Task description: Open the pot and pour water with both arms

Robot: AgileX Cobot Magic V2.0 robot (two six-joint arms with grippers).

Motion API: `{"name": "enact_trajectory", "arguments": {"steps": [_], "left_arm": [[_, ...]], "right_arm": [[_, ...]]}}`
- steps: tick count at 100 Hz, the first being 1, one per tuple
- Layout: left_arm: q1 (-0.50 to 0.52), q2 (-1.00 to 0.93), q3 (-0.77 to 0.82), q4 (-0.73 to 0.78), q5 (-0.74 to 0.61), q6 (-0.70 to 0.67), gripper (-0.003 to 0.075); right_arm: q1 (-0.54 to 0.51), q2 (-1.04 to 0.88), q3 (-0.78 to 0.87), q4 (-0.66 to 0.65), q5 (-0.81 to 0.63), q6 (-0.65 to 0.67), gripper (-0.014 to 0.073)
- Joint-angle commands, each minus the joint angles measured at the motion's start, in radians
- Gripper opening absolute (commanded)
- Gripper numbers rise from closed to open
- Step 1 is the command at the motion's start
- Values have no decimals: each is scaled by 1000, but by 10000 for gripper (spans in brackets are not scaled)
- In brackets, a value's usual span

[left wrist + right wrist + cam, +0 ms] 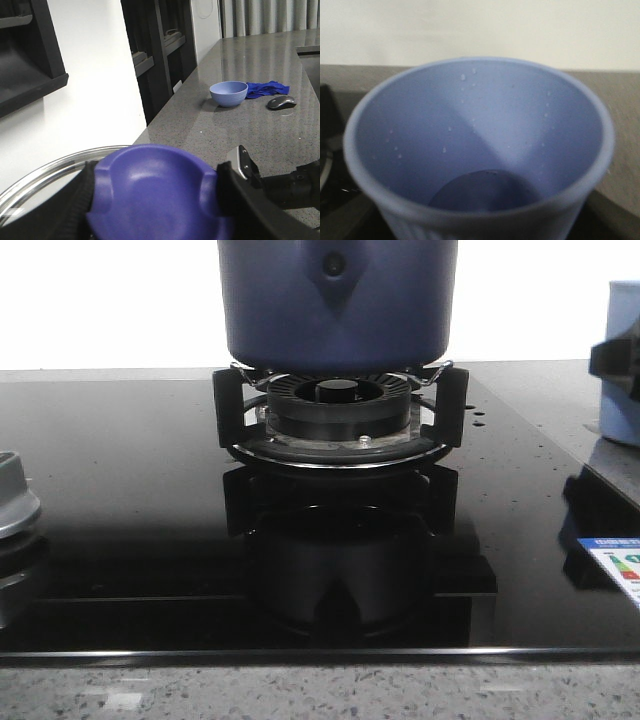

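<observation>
From the front, the pot point(338, 305) sits on the burner stand point(340, 420) of the black hob point(130, 540), with a pale cup point(625, 360) at the right edge, seemingly clamped by the right tool point(615, 360). The left wrist view shows the left tool point(160, 200) closed on the purple lid knob point(155, 195), probably holding the lid point(45, 175) away from the pot, above the table point(240, 130). The right wrist view looks into the cup point(480, 150), held upright, only drops of water point(462, 77) on its wall.

Grey speckled counter point(250, 125) carries bowl point(228, 93), cloth point(267, 88), mouse point(281, 102).
</observation>
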Motion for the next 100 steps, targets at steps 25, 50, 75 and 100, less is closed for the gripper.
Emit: {"name": "enact_trajectory", "arguments": {"steps": [25, 50, 75, 100], "left_arm": [[37, -107, 5, -69, -39, -77, 284], [54, -168, 89, -69, -40, -84, 284], [54, -206, 99, -69, -40, -84, 284], [54, -244, 99, -67, -40, -84, 284]], "right_arm": [[1, -232, -235, -308, 146, 6, 255], [96, -228, -510, -520, 408, 9, 255], [187, -136, -686, -716, 497, 9, 255], [207, -62, -786, -920, 534, 9, 255]]}}
